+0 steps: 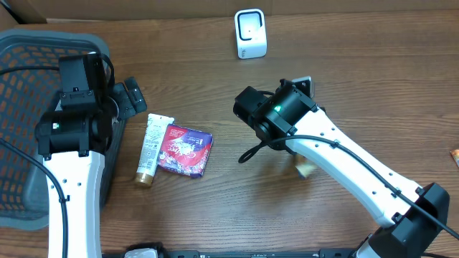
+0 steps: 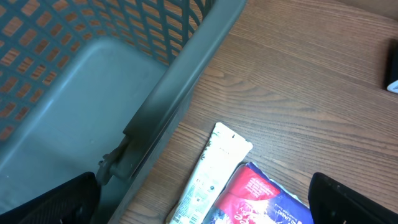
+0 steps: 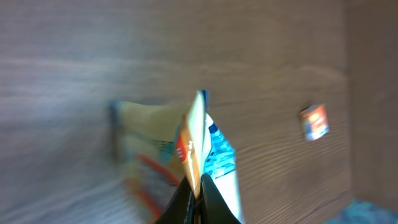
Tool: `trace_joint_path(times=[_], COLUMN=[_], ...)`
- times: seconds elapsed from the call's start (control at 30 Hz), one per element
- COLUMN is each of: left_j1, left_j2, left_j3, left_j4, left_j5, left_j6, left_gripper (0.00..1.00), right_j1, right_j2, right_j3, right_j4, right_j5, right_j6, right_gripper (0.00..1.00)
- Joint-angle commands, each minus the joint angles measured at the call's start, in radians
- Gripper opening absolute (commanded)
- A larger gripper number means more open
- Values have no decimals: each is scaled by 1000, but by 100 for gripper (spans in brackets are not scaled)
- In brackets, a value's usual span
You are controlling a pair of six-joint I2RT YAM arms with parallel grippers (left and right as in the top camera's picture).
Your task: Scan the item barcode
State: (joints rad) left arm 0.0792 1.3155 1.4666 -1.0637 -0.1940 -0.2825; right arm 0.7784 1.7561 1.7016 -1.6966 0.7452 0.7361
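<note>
Between the tips of the right end effector, clamped tight, sits the edge of a blurred packet.

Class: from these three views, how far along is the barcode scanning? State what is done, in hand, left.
Done: a packet is picked up, pinched in the shut right gripper. In hand: it is held short of the scanner. Left: presenting it to the scanner; the tube and red pouch lie untouched beside the basket, below the open left gripper.
</note>
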Motion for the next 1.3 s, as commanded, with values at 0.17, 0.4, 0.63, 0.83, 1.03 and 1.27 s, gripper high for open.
trace_joint_path(times=[0.17, 0.4, 0.63, 0.83, 1.03, 1.27], left_j1=[-1, -1, -1, -1, -1, -1], left_j2=[-8, -8, -8, -8, -8, -8], left_j3=[13, 13, 13, 13, 13, 13], left_j4=[-3, -3, -3, -3, -3, -3], left_j5=[11, 11, 11, 11, 11, 11], left_j6=[-10, -10, -10, -10, -10, -10], left_gripper=[100, 100, 100, 100, 100, 100], right_j1=[-13, -22, -8, 4, 49, 45], right_j2=[37, 40, 52, 64, 64, 64], right_j3=[21, 20, 20, 19, 19, 19], right_j4=[8, 214, 500, 581, 532, 126], right_j5=[601, 782, 727, 727, 659, 201], right_j6=[-129, -515, -949, -1150, -1028, -430], right_gripper=[4, 4, 4, 4, 4, 4])
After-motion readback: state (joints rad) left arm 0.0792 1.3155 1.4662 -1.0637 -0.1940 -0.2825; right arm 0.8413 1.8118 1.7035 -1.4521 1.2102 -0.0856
